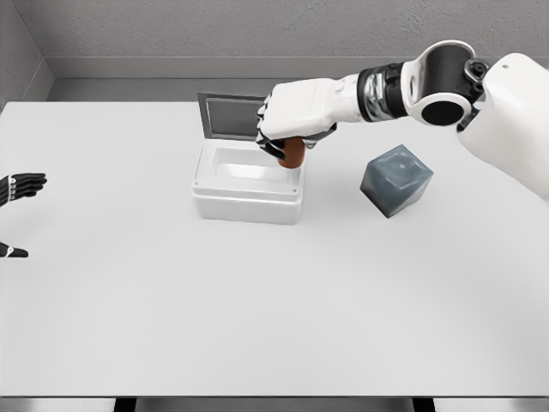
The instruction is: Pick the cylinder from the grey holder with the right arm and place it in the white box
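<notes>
An orange-brown cylinder (292, 153) hangs over the right inner part of the white box (247, 202), its lower end just above the box's rim. My right hand (287, 129) is shut on its top, with the arm reaching in from the upper right. The box stands open, its grey lid (230, 117) raised at the back. The grey holder (396, 179), a cube-like block, sits to the right of the box and shows nothing sticking out of it. My left hand (19, 189) rests at the left edge, fingers spread and holding nothing.
The white table (274, 318) stretches wide in front of the box and holder. A grey wall runs along the table's far edge behind the box lid.
</notes>
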